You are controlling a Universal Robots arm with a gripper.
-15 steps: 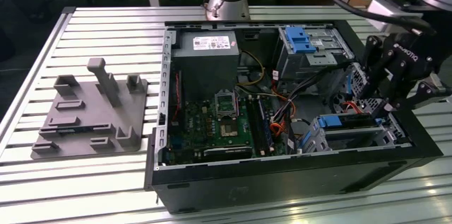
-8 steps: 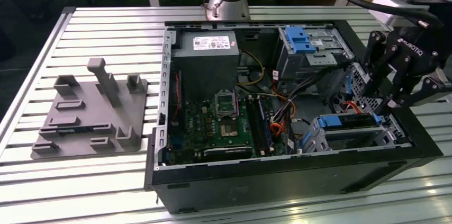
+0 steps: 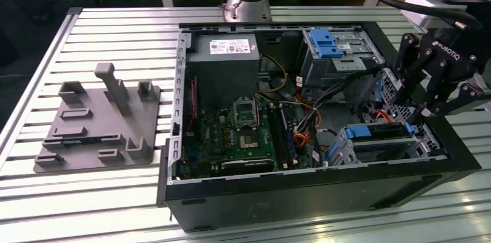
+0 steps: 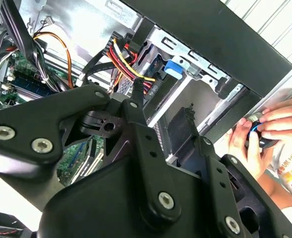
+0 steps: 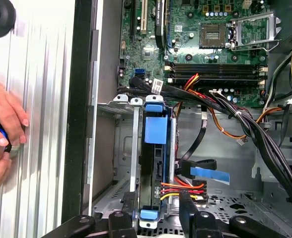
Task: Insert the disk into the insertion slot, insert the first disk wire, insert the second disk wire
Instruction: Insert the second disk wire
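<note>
End effector [image 5: 157, 212]: fingers apart, clamped on nothing, 1 on each side of the disk's near end. A red-yellow-black wire bundle [image 5: 183, 188] meets that end, just beside 1 finger.

Disk [image 5: 155, 131]: bright blue carrier, seated inside the insertion slot [image 5: 127, 148], a low silvery cage in a corner of the open computer case [image 3: 307, 208].

The taller grey cage [image 3: 337, 53] with its blue clip stands well apart. A person's 2 hands [image 5: 4, 129] rest on the slatted table [image 3: 115, 30] beside the case.
</note>
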